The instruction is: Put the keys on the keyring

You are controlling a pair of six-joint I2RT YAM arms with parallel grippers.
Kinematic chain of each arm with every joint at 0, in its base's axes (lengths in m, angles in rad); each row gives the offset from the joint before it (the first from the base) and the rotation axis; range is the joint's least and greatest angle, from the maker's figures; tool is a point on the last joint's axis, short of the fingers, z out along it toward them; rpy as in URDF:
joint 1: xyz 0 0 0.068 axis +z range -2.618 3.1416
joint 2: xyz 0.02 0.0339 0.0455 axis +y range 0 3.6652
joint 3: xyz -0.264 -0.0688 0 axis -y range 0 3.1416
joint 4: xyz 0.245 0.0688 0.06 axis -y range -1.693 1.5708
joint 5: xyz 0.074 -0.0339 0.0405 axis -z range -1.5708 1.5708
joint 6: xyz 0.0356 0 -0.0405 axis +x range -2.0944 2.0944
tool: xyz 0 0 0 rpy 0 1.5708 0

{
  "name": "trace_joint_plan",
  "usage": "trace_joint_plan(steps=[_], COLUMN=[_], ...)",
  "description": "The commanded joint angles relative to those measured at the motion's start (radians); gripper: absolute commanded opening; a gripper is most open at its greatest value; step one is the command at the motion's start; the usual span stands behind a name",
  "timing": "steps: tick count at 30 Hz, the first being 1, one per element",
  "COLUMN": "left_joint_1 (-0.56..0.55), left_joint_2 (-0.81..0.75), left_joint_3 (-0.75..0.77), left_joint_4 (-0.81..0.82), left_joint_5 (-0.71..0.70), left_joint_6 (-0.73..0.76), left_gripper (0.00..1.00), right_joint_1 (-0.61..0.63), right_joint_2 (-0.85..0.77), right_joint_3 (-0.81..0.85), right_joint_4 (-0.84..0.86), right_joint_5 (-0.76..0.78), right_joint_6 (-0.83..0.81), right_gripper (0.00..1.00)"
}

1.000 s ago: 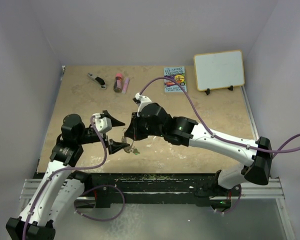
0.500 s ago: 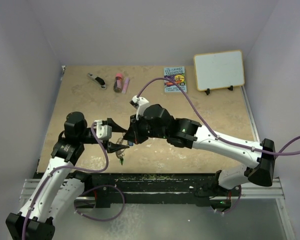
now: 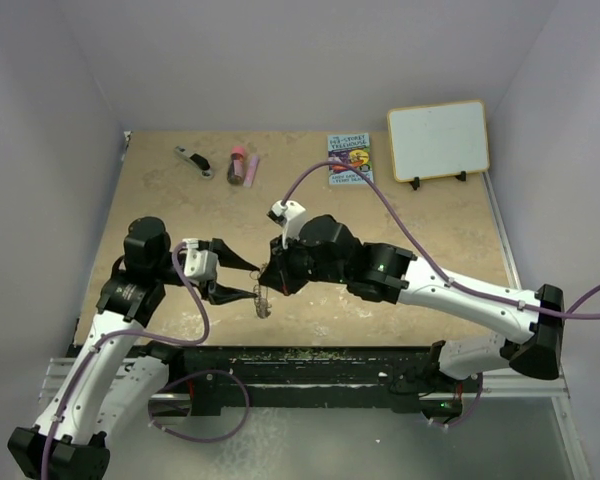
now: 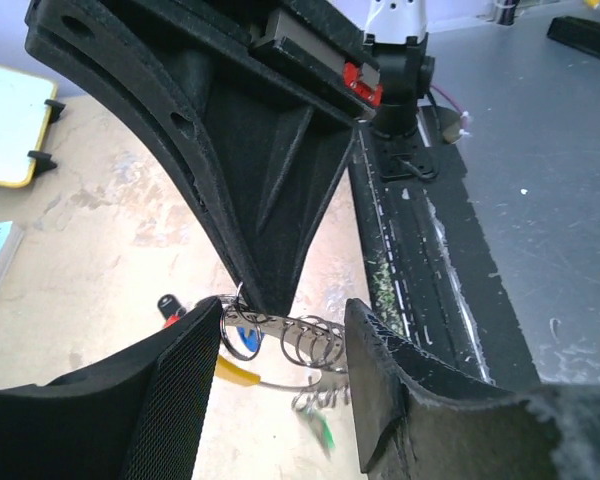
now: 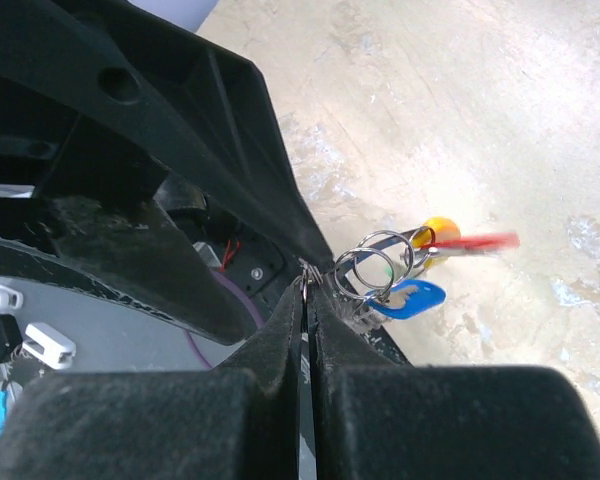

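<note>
The keyring (image 3: 263,298) hangs above the table between both grippers. In the left wrist view its silvery beaded stretch (image 4: 280,332) spans from pad to pad of my left gripper (image 4: 283,340), with the yellow stretch (image 4: 235,372) and a blurred green key (image 4: 325,432) below. My left gripper (image 3: 252,282) is narrowed onto the ring. My right gripper (image 3: 270,277) is shut, pinching the ring's thin metal edge at its fingertips (image 5: 307,285). A blue key (image 5: 410,298) and a red key (image 5: 475,241) hang from small split rings (image 5: 370,262).
A black-and-silver tool (image 3: 192,160) and a dark tube with a pink cap (image 3: 239,165) lie at the back left. A book (image 3: 349,159) and a small whiteboard (image 3: 438,140) stand at the back right. A black rail (image 3: 310,365) runs along the near edge.
The right gripper kept the ring in the air and shifted it slightly. The left jaws moved in and narrowed around the ring. The keys are swinging.
</note>
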Motion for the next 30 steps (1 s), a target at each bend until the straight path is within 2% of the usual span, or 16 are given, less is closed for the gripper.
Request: trace_joint_plan(steps=[1,3,5,6,8,12,13,17,20,24,30], left_joint_1=[-0.007,-0.009,-0.009,-0.010,-0.010,-0.011,-0.011,-0.020,-0.036,-0.052,-0.070], left_joint_2=[0.019,0.026,0.028,0.029,0.031,0.031,0.030,0.035,0.046,0.058,0.083], left_joint_3=[0.060,0.073,0.099,0.110,0.128,0.130,0.126,0.118,0.115,0.135,0.142], left_joint_4=[-0.086,-0.097,-0.097,-0.098,-0.113,-0.114,-0.111,-0.114,-0.157,-0.227,-0.301], left_joint_5=[0.095,0.085,0.040,0.014,-0.001,0.048,0.054,0.096,0.101,0.105,0.099], left_joint_6=[0.054,0.068,0.080,0.088,0.105,0.096,0.090,0.054,0.064,0.112,0.170], left_gripper=[0.56,0.62,0.84,0.90,0.92,0.91,0.88,0.67,0.61,0.59,0.61], right_joint_1=[0.001,0.003,0.006,0.008,0.011,0.018,0.021,0.030,0.041,0.053,0.069], right_joint_2=[-0.055,-0.059,-0.061,-0.061,-0.064,-0.066,-0.066,-0.065,-0.052,-0.037,-0.033], right_joint_3=[-0.011,-0.012,-0.008,-0.007,-0.006,0.002,0.004,0.014,0.035,0.063,0.083], right_joint_4=[0.051,0.050,0.041,0.037,0.034,0.030,0.028,0.032,0.021,0.004,0.003], right_joint_5=[-0.004,-0.004,0.002,0.006,0.008,0.019,0.024,0.044,0.062,0.089,0.112], right_joint_6=[-0.045,-0.051,-0.053,-0.054,-0.054,-0.053,-0.054,-0.048,-0.052,-0.061,-0.064], right_gripper=[0.00,0.00,0.00,0.00,0.00,0.00,0.00,0.00,0.00,0.00,0.00])
